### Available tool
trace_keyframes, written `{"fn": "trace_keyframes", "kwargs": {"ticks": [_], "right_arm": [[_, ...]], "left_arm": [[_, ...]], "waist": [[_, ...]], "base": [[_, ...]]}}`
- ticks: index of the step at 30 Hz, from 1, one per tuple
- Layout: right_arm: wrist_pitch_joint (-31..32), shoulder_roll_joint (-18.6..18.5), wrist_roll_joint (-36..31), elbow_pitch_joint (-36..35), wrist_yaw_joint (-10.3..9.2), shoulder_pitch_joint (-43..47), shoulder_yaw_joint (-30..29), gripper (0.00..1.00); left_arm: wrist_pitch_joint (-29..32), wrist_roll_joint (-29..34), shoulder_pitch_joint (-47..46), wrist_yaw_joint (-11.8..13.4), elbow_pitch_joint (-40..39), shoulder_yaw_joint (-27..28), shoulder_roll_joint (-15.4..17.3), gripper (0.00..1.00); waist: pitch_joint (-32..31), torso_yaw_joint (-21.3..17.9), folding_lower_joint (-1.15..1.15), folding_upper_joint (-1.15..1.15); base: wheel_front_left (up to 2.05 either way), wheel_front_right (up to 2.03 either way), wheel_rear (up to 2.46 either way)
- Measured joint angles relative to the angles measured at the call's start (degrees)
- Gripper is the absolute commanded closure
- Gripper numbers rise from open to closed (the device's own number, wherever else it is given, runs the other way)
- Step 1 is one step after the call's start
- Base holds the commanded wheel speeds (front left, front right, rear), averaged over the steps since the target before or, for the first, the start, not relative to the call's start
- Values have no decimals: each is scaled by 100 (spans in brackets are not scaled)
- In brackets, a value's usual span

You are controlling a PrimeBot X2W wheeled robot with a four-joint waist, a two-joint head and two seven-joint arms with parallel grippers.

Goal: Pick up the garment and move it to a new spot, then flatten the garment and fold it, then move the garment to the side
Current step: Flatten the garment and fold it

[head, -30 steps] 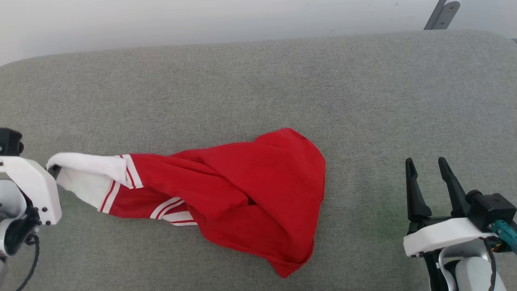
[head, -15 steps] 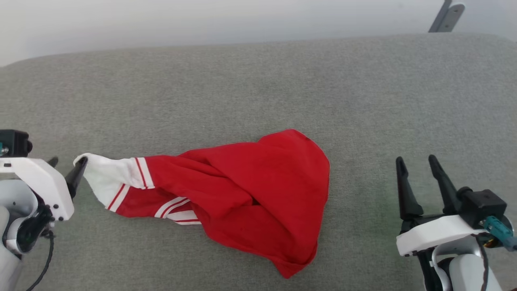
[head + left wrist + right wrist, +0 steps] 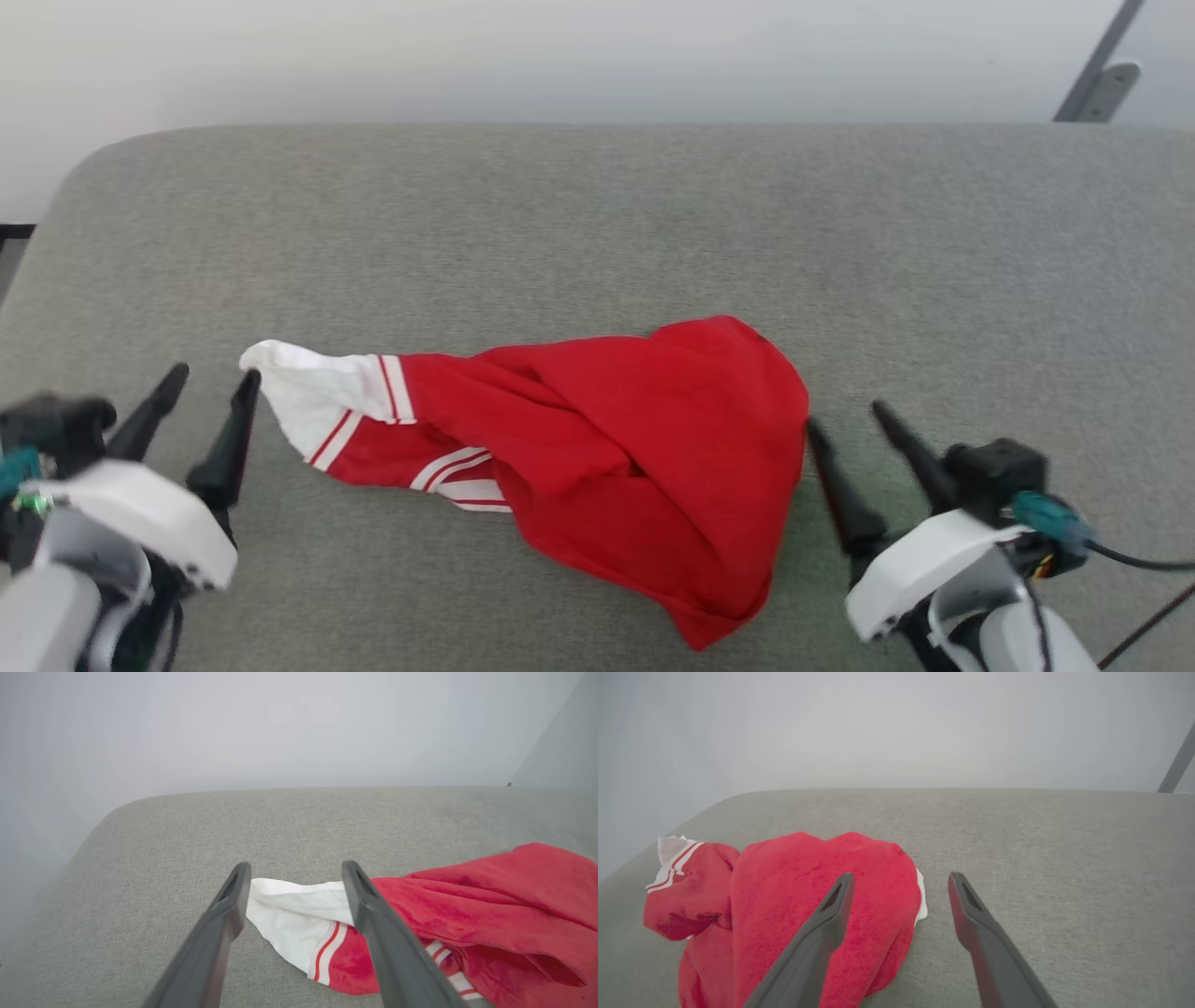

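Crumpled garment (image 3: 635, 448) on the pad (image 3: 597, 233), toward the pad's front middle. Red body bunched in soft folds, broadest toward the pad's right half, tapering to a point nearest the pad's front edge. White sleeve (image 3: 308, 397) lying flat, reaching toward the pad's left end, with red-and-white trim (image 3: 387, 387) at the white-red seam. Another striped band half tucked under the red folds.

Left gripper (image 3: 215, 373) above the pad's front left part, jaws spread wide, nothing between them, nothing held. Sleeve tip just beside the inner fingertip in the head view; touching or not, impossible to tell. From the left wrist, same gripper (image 3: 295, 865) gaping over the pad (image 3: 327, 821), sleeve (image 3: 289, 905) on the fabric beyond the gap, red of the garment (image 3: 490, 914) off past one finger.

Right gripper (image 3: 844, 416) above the pad's front right part, likewise wide apart and empty. One fingertip right at the garment's edge, contact unclear. From the right wrist, gripper (image 3: 901, 875) open, one finger crossing in front of the garment (image 3: 808, 882), the other over bare pad (image 3: 1041, 858). Small white patch at the garment's edge between the two.

Pale wall (image 3: 560, 56) behind the pad's far edge. Slanted grey bar (image 3: 1097, 79) past the pad's far right corner.
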Motion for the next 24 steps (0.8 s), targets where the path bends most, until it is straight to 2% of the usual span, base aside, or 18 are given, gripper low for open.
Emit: {"fn": "trace_keyframes", "kwargs": {"ticks": [5, 6, 9, 10, 14, 17, 24], "right_arm": [[1004, -254, 358, -145, 0, 86, 533, 0], [1445, -375, 498, -249, 0, 157, 672, 0], [2145, -533, 612, -380, -1, 206, 815, 0], [2145, -533, 612, -380, -1, 206, 815, 0], [2907, -699, 643, -533, 0, 223, 954, 0], [3227, -766, 543, -503, 0, 196, 988, 0], [3689, -867, -30, 136, 0, -98, 1237, 0]], "left_arm": [[-539, 74, 538, 230, -403, 73, -91, 0], [-673, 143, 706, 280, -547, 76, -147, 0], [-793, 199, 890, 355, -704, 135, -274, 0], [-793, 199, 890, 355, -704, 135, -274, 0], [-881, 302, 1082, 401, -828, 259, -494, 0], [-901, 396, 1211, 379, -844, 299, -662, 0], [-904, 671, 1349, 216, -893, 580, -1076, 0]], "waist": [[-71, 190, 0, 0], [-96, 276, 0, 0], [-123, 422, 0, 0], [-123, 422, 0, 0], [-140, 620, 0, 0], [-143, 772, 0, 0], [-131, 1127, 0, 0]], "base": [[0, 0, 0], [0, 0, 0], [0, 0, 0], [0, 0, 0], [0, 0, 0], [0, 0, 0], [0, 0, 0]]}}
